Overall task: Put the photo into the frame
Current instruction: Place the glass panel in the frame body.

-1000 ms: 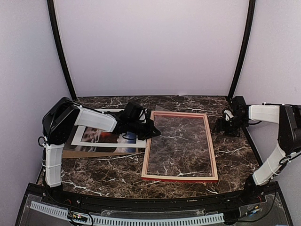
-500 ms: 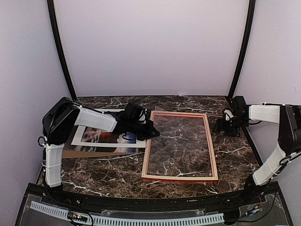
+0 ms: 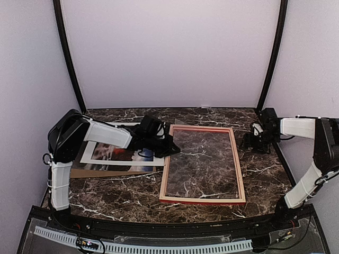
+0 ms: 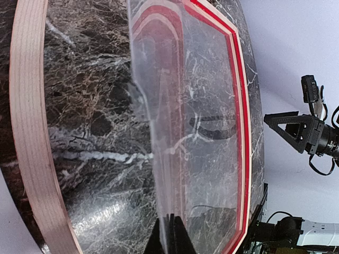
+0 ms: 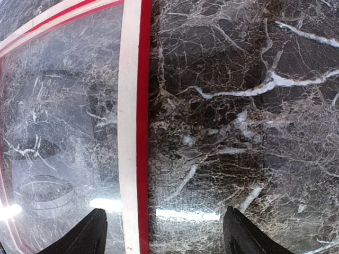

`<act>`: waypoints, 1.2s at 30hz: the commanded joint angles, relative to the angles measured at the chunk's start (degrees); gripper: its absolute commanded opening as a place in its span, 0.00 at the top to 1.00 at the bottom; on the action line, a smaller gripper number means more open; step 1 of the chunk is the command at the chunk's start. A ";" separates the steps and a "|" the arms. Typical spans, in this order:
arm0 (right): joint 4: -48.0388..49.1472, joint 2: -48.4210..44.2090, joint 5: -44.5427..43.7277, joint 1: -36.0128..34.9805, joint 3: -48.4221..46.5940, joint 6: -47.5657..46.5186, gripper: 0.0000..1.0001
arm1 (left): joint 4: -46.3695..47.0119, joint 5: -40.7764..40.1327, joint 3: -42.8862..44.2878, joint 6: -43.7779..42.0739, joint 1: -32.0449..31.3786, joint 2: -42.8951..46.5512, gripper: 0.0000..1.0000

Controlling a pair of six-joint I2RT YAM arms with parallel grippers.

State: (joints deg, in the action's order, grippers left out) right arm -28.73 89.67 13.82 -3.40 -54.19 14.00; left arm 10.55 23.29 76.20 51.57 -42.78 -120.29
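Dark marble bench (image 3: 127,193) with a red frame (image 3: 202,199) lying flat at its centre. Left of the frame, the photo (image 3: 124,154) rests under a white mat (image 3: 119,162). The photo looks thin, floppy and easily creased, so it is best lifted by one edge. The left arm reaches low to the frame's left rail, its end effector (image 4: 168,235) pinching the tilted clear pane (image 4: 159,132). The right end effector (image 5: 165,233) hovers spread just right of the frame.

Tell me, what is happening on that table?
Left gripper shut on clear pane, edge raised. Right gripper open beside frame. Photo not in frame, lying under white mat.
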 commanded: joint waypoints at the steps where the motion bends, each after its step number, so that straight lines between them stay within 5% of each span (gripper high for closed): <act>1: 0.60 -0.69 0.80 -0.67 -0.72 -0.11 0.23 | -0.52 0.37 1.95 -0.81 -1.09 1.50 0.98; 11: 1.10 0.28 1.30 -1.67 -1.59 0.21 0.24 | -0.58 0.40 2.41 -0.55 -1.62 0.68 0.87; 23: 3.46 0.82 3.83 -8.86 -4.49 3.12 0.23 | -1.52 0.05 2.63 -1.18 -2.02 0.41 0.56; 36: 10.59 8.60 11.80 -20.94 -7.44 7.21 0.23 | -3.07 -0.84 2.79 -2.30 -2.55 0.32 0.48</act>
State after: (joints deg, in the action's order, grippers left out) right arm -22.22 95.70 21.65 -21.39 -59.83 19.20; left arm 8.82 22.92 77.58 50.65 -44.64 -120.33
